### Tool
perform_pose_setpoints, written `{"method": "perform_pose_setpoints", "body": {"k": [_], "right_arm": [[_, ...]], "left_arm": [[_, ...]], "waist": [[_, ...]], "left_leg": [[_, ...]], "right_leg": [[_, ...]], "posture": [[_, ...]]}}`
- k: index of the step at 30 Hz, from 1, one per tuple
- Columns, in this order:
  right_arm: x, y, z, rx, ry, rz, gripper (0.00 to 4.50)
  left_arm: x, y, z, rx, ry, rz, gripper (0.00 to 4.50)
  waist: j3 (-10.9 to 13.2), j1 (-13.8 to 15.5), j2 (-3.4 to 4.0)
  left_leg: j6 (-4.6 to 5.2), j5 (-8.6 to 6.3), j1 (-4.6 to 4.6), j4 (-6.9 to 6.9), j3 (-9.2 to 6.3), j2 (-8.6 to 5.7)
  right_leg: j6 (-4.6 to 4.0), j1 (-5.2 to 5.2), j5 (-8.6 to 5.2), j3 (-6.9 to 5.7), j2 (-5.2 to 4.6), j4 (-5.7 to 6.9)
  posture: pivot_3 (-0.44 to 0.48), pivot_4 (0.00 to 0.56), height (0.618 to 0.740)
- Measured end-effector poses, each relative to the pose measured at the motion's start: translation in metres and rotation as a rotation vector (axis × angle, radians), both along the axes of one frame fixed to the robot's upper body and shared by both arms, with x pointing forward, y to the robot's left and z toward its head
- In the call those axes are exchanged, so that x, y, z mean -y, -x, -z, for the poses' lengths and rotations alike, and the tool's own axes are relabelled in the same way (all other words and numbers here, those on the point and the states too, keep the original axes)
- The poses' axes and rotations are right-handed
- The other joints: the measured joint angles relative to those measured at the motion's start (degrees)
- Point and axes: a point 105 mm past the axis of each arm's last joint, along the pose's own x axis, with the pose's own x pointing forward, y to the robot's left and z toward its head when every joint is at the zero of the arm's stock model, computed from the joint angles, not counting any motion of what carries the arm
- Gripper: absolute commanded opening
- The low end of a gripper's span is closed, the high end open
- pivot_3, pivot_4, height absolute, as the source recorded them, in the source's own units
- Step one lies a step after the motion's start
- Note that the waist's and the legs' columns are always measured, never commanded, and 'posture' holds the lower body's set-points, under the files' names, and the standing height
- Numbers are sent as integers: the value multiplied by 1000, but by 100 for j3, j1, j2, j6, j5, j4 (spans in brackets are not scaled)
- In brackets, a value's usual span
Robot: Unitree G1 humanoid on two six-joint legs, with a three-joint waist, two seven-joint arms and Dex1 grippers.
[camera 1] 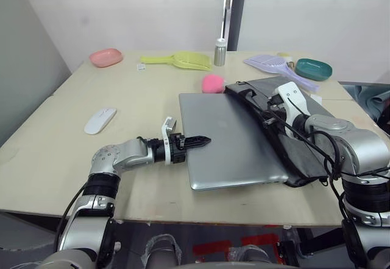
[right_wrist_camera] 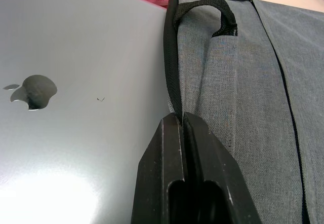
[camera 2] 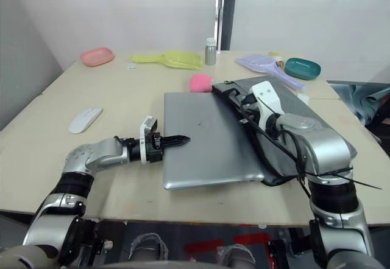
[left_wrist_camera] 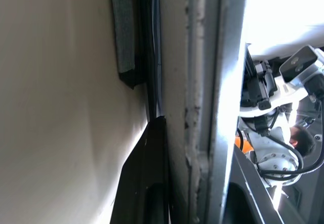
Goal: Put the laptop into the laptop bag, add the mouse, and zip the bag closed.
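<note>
Left eye view has the laptop [camera 1: 234,142], a thin silver slab with rounded corners and a matte lid, lying flat on the table [camera 1: 73,159] with its right part slid into the open mouth of the grey laptop bag [camera 1: 292,129], with a pink fluffy ball on the table just behind its far corner. My left gripper [camera 1: 204,140] has its black fingers closed on the laptop's left edge, while my right gripper [right_wrist_camera: 182,120] is pinched tight on the bag's black-edged opening beside the strap handle [right_wrist_camera: 220,11]. The white oval mouse [camera 1: 100,120] sits well apart to the left
</note>
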Motion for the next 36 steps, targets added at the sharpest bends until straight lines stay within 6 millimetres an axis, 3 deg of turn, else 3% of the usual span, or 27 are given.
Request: {"method": "perform_pose_setpoints", "body": {"k": [8,16,30,36], "right_arm": [[-8,-2,-1,10,-25,-2,8],[-12,-2,2,-6,-38,5,8],[-23,2,-1,-12,-71,-17,8],[-22,2,-1,-13,-73,-4,8]], "left_arm": [[24,-13,-13,-3,39,10,291],[53,-15,-1,-41,20,2,291],[94,-32,-9,7,-16,-37,291],[103,-28,-5,59,-33,1,291]], "waist": [[0,24,-1],[1,17,-2],[2,25,-2],[3,27,-1]], "left_leg": [[0,0,-3,0,0,-1],[2,1,-3,-1,0,-1],[5,2,-4,-2,0,-4],[12,4,-9,-12,0,-6]], "right_leg": [[0,0,0,-1,0,-2],[2,1,2,0,-1,-4],[6,1,4,2,-2,-9],[7,0,5,-1,-3,-25]], "posture": [[0,150,740],[0,150,740],[0,150,740],[0,150,740]]}}
